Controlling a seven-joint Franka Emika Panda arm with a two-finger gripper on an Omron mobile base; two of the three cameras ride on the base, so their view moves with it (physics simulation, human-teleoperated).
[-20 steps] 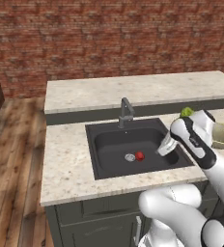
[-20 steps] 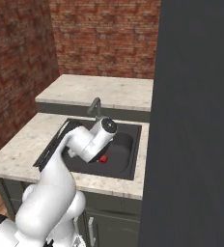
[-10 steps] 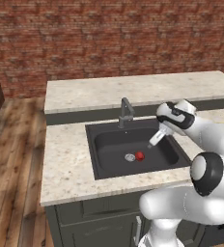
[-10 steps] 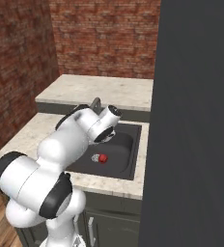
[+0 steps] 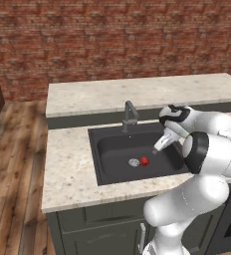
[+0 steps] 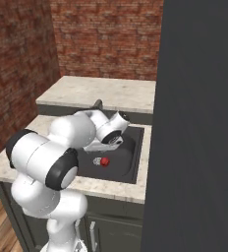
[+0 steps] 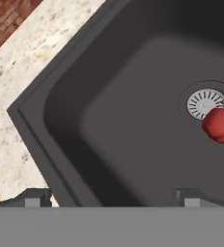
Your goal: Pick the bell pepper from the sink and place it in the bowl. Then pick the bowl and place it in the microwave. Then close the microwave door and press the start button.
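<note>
Arm swung forward since earlier frame, gripper (image 5: pixel 156 148) now over sink (image 5: pixel 107 159), jaws spread wide, empty; pepper (image 7: pixel 220 125) off to hand's right, touching drain (image 7: pixel 205 103); risk: straight descent misses pepper, finger nudges it rolling

In the hand view the bell pepper (image 7: pixel 221 125) runs off the picture's 3 o'clock edge, so its far side cannot be seen, and it covers the 4 o'clock part of the drain (image 7: pixel 205 103). The sink (image 7: pixel 133 120) is cut by the 12 and 3 o'clock edges there. In the right base view a tall dark panel (image 6: pixel 199 123) hides everything toward 3 o'clock, but not the sink's rim on that side, and the arm's white links cover the basin's 9 o'clock part. In the left base view the pincer (image 5: pixel 160 146) is too small to show how its jaws stand, and the arm hides the desk (image 5: pixel 67 164) toward 3 o'clock.
</note>
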